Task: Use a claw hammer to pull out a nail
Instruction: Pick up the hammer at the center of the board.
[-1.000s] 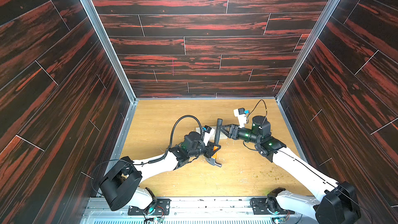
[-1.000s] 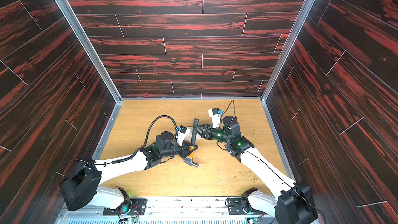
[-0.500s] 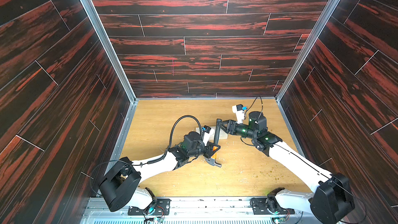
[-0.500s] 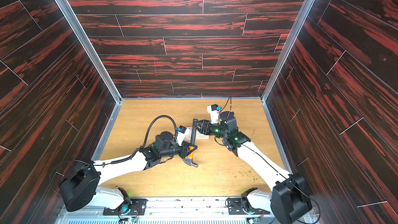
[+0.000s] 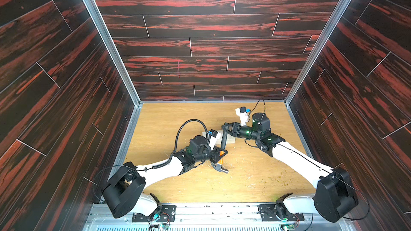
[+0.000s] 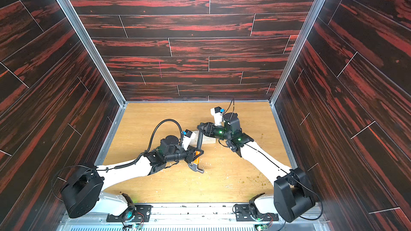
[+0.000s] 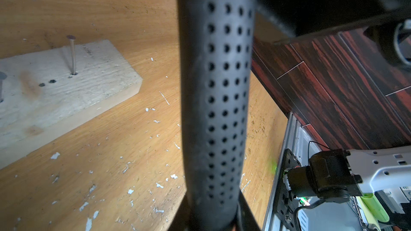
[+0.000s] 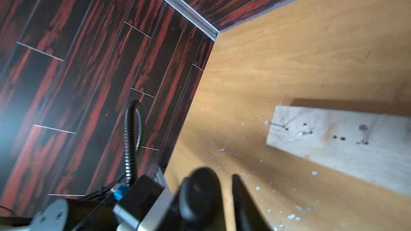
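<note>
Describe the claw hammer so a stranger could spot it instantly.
On the tan table walled by dark red panels, look at the middle. The claw hammer is there, orange neck clamped in the left tool. Unlike the pale wood block beyond it, it has a shiny steel head and black dimpled handle.

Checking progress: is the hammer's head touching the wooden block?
Apart. Both top views show the left gripper between the claw hammer's head and the wooden block.
</note>
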You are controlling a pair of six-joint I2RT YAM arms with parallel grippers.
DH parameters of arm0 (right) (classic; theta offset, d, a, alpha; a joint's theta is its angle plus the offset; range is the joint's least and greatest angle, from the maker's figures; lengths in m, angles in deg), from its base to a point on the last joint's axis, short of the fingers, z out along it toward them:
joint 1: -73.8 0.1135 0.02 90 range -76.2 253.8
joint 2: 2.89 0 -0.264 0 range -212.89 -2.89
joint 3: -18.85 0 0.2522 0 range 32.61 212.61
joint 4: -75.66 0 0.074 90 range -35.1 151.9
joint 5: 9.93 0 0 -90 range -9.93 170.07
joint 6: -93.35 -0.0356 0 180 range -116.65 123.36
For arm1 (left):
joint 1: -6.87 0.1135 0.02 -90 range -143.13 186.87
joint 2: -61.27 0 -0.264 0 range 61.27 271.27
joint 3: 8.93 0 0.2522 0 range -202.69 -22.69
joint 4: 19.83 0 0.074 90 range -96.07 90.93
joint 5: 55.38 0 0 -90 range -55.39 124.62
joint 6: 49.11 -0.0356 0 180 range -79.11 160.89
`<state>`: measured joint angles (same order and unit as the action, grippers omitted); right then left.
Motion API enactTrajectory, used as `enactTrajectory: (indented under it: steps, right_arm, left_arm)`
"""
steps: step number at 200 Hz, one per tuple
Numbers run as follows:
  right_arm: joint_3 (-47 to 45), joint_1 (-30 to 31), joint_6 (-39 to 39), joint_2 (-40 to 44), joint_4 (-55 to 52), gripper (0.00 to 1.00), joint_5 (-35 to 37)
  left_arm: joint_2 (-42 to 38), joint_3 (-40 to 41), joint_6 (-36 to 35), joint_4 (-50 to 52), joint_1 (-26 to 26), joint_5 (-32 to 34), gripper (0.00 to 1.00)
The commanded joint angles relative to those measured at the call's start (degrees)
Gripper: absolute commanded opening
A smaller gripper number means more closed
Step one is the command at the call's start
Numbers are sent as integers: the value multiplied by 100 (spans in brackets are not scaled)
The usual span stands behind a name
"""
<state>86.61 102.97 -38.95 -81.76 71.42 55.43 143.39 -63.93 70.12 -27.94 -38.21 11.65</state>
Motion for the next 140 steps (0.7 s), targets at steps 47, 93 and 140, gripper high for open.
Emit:
enactTrajectory:
  steps: [47, 93, 140]
  right_arm:
    - [185, -3, 366, 651, -977, 0, 1111]
    - [394, -52, 936, 1240, -2233, 0, 2012]
    - [1283, -19, 1220, 777, -2912, 0, 2686]
  left_arm:
    - [-681, -169, 87, 626, 49, 920, 62]
    - [-2111, 546, 355, 677, 56, 2263, 100]
    - [-1786, 241, 788, 1992, 314, 4092, 99]
